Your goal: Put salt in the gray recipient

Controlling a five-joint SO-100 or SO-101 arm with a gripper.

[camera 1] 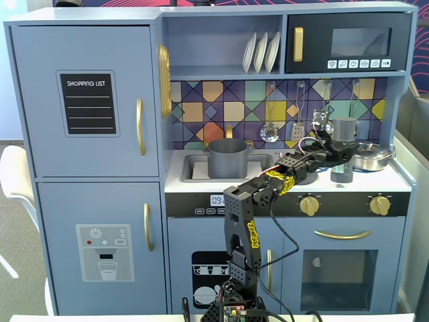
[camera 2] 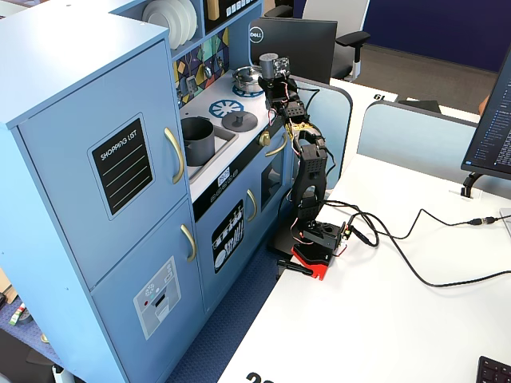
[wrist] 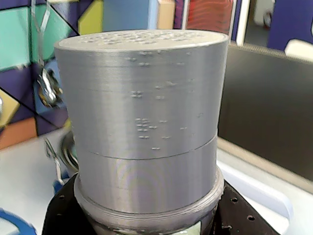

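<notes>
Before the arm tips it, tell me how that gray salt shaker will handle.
The salt shaker looks like rigid layered plastic, so it should not flex in the jaws. Its faint ridges probably give some grip, though the round wall could twist. Held upright over the stovetop, the flared base suggests it would stand steadily if set down.

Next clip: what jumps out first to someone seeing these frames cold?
The blue toy kitchen, with a gray pot sitting in its sink. The black arm reaches over the stove side, its gripper shut on a gray shaker, which fills the wrist view.
</notes>
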